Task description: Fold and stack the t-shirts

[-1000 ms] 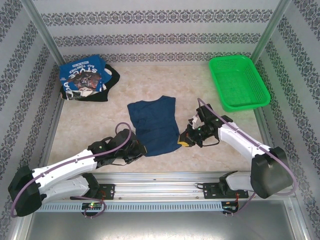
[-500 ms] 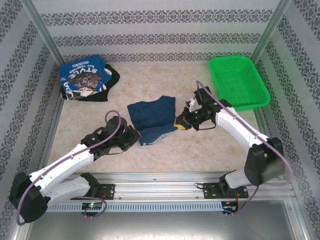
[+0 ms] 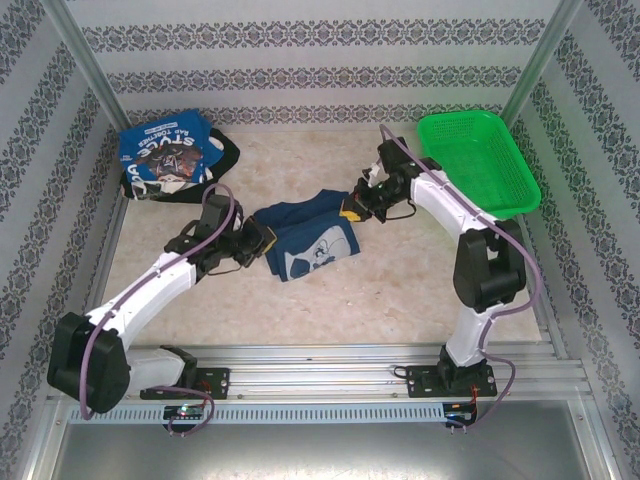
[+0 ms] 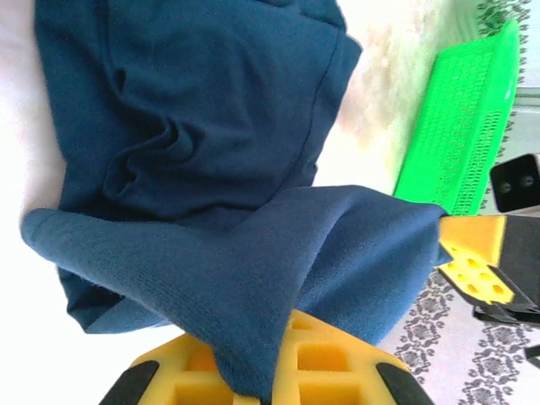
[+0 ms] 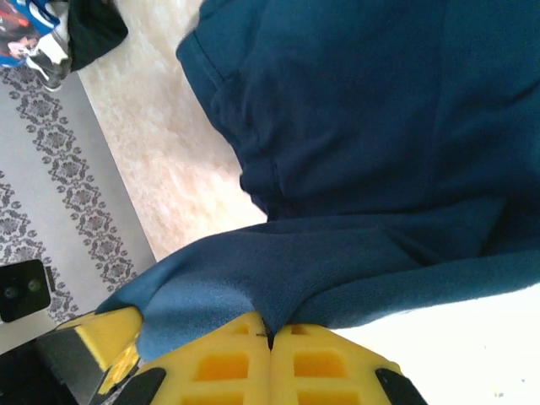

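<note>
On the table (image 3: 430,290), centre: navy tee (image 3: 312,245) half folded, white print (image 3: 312,258) up. Left gripper (image 3: 262,243) clamped on its left edge, right gripper (image 3: 352,207) clamped on far right corner.

Soft, matt navy knit-cloth t-shirt (image 3: 305,240) pinched in matt yellow moulded-plastic jaws. Beyond them, a glossy green plastic mesh basket (image 3: 478,165) sits on a smooth, pale marbled counter (image 3: 400,290).
</note>
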`<act>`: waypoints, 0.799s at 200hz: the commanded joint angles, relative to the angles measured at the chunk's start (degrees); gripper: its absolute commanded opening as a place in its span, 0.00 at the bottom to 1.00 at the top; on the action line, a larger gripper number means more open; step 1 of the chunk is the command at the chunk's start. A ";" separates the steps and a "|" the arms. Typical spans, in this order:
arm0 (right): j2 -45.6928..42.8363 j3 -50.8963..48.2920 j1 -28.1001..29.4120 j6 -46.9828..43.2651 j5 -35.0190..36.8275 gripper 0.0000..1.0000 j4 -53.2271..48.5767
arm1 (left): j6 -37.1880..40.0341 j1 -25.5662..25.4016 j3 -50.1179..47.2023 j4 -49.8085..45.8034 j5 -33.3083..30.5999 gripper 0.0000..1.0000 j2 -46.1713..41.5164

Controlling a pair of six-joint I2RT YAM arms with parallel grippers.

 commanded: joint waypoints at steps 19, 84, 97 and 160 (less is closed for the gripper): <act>6.44 8.42 -2.23 -2.64 0.68 0.00 -3.26 | 5.10 4.25 4.01 3.47 4.49 0.01 5.83; 18.33 20.79 -3.08 -3.09 0.42 0.00 -5.91 | 7.23 8.48 7.43 7.66 8.15 0.01 16.33; 20.87 23.28 -3.38 -3.00 0.43 0.00 -5.96 | 7.53 9.40 7.88 9.01 8.91 0.01 18.74; 37.06 44.31 -4.77 2.78 -3.60 0.33 -4.60 | 6.10 14.51 13.47 18.75 12.55 0.23 30.48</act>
